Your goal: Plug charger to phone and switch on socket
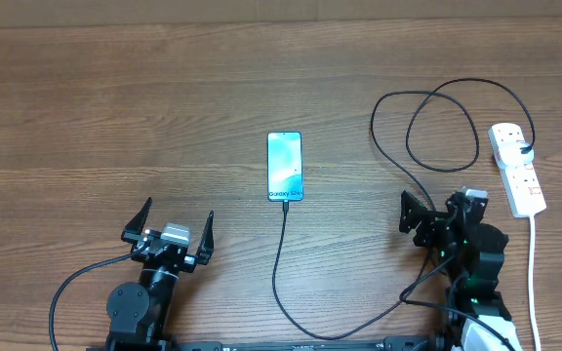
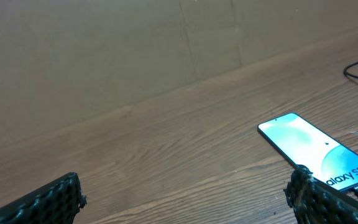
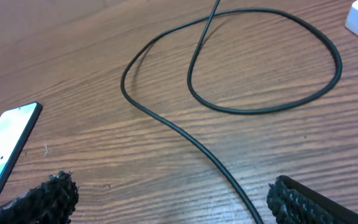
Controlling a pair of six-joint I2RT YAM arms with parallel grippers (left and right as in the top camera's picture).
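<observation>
overhead view: the left gripper [image 1: 178, 211] has its jaws spread wide with nothing between them, only the bare wooden table [image 1: 115, 97] under the gap. the right gripper [image 3: 173, 196] is spread just as wide and holds nothing. in the right wrist view a stretch of the charger [image 3: 194, 146] crosses the wood between its ribbed black fingers [image 3: 48, 196].

ahead and to the right of the left jaws, and ahead-left of the right jaws, the phone [image 1: 284, 166] lies flat, screen up. it is a slim rectangle with a light blue-teal display and a white band reading "galaxy s24" at the end nearer the arms. the charger's thin black cable meets that near edge and trails back between the arms. it then bends toward the right arm and loops in a coil ahead of the right jaws to a white plug [image 1: 525, 149] in the socket [image 1: 515, 171].

the socket, a white strip with red switch marks, lies ahead-right of the right jaws, and its white cord [image 1: 535, 278] runs back. whether it is switched on i cannot tell.
</observation>
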